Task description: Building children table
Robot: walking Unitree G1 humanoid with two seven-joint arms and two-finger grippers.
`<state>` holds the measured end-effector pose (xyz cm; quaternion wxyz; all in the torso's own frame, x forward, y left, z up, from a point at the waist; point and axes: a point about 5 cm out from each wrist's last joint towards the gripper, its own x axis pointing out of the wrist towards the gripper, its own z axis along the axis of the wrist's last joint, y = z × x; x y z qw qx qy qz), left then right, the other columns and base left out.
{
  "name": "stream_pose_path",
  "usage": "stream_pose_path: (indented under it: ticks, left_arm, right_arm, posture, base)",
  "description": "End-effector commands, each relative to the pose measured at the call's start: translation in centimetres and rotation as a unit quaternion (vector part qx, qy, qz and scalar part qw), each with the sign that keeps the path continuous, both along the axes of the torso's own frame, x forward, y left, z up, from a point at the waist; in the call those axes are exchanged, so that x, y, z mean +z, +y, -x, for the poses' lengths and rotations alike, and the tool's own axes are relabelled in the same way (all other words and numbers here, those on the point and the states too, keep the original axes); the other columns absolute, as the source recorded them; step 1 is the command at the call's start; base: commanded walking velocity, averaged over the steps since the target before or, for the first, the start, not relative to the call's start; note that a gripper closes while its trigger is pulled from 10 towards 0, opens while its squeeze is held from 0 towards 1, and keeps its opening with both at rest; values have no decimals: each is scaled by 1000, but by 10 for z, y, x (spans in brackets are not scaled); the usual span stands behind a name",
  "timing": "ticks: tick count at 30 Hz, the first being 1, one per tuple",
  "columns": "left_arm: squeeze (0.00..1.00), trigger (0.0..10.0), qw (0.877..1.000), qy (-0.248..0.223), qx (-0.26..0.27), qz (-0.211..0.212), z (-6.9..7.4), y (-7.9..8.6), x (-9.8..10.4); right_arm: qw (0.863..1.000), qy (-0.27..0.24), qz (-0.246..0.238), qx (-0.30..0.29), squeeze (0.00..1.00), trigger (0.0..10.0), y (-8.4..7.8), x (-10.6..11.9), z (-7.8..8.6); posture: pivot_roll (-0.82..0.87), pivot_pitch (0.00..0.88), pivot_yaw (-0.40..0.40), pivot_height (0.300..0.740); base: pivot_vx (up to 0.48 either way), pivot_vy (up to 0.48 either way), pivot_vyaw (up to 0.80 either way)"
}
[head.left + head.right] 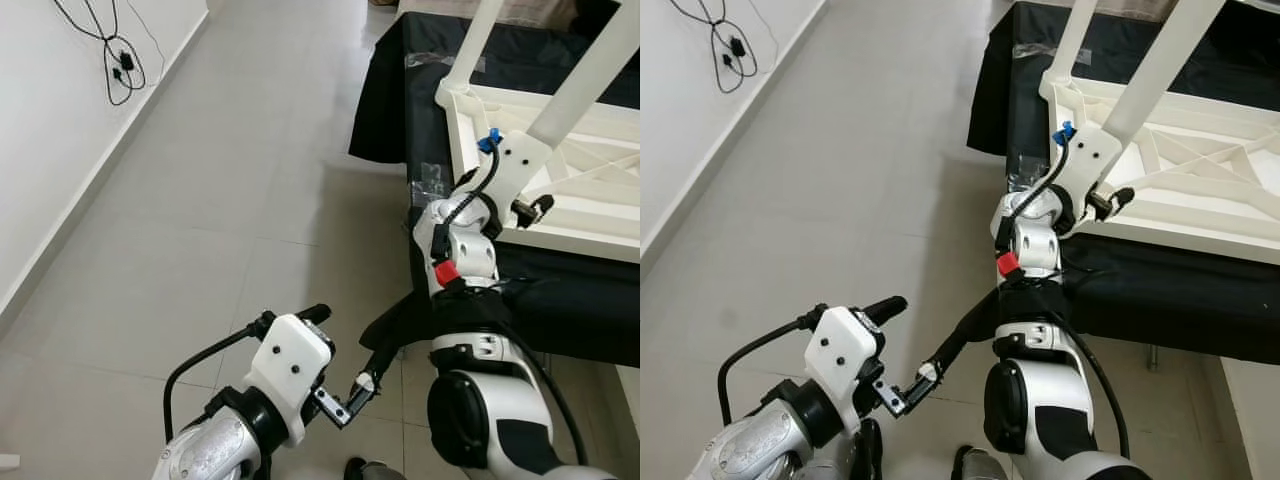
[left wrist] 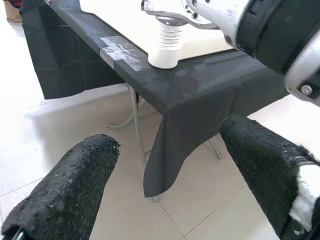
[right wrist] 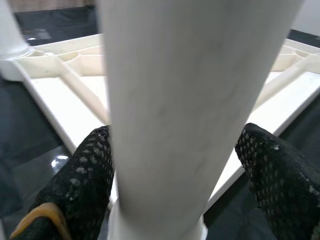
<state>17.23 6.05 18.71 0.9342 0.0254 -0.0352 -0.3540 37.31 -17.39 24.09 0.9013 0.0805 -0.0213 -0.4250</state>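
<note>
Grey tile floor [image 1: 230,180]; black-draped tabletop [image 1: 400,90] carries the white kids' table frame [image 1: 600,215] upside down, w/ leg sockets facing up. Right end effector [image 3: 175,165] open around an upright leg [image 3: 190,100] at the near corner, prob. to seat it. Left end effector [image 2: 170,170] open, idle beside the tabletop edge.

The upturned tabletop [image 1: 560,190] lies on the draped table [image 1: 560,290]; two legs [image 1: 590,75] stand on it; a cable [image 1: 115,60] lies far left.
</note>
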Motion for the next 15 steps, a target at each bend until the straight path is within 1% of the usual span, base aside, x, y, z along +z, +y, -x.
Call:
stream_pose_path:
  ticks: [1, 5, 10, 13, 15]
  left_arm:
    - [0, 10000, 1000, 10, 0, -6, 1, -1, -6]
    - [0, 10000, 1000, 9, 1, -6, 0, -2, -6]
    - [0, 10000, 1000, 9, 1, -7, 0, -1, -6]
    - [0, 10000, 1000, 10, 3, -7, 0, -1, -7]
    - [0, 10000, 1000, 10, 3, -7, 0, -1, -7]
  right_arm:
    - [1000, 7, -2, 11, 0, 10000, 4, -4, 2]
    - [999, 12, -2, 32, 0, 10000, 9, -8, 5]
    - [999, 17, 1, 41, 0, 10000, 11, -10, 9]
    - [998, 26, 16, 55, 0, 10000, 13, -14, 16]
    - [998, 26, 16, 55, 0, 10000, 13, -14, 16]
  posture:
    - [140, 230, -58, 740]
    - [139, 230, -59, 740]
    - [139, 230, -61, 740]
    - [136, 230, -61, 740]
    - [136, 230, -61, 740]
  base:
    - [0, 0, 0]
    - [0, 0, 0]
    - [0, 0, 0]
    - [0, 0, 0]
    - [0, 0, 0]
